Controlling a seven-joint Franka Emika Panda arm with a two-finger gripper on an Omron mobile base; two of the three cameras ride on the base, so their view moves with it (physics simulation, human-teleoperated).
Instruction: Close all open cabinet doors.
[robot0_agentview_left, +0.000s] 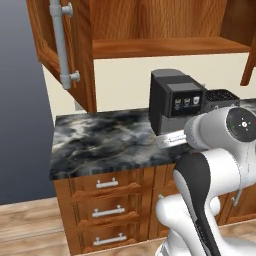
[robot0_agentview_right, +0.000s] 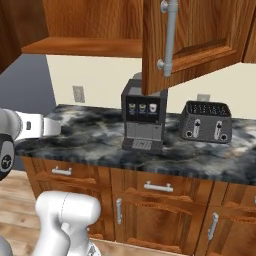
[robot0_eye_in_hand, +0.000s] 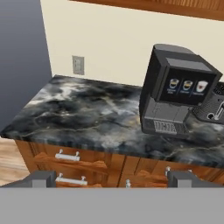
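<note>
Standing ajar at the far left of the left base view, the left cabinet door swings out from the wall cabinet, its grey bar handle facing the room. The open shelf sits exposed beside it. The right cabinet door hangs open in the right base view, projecting forward above the coffee machine, with its bar handle toward the camera. Neither door is closed.

Below, the black marble countertop carries the coffee machine and, further right, a toaster. A wall outlet is set in the backsplash at the left.

The gripper is low, in front of the counter edge and drawers, jaws spread wide and holding nothing. It is well apart from both doors.

Risks, as judged: the arm must rise past the counter edge, and a careless lift could strike the drawer fronts or counter lip. The right door overhangs the coffee machine, so a reach from below could clip the appliance. Pushing a door near the hinge, or glancing off the handle, could leave it partly open.
</note>
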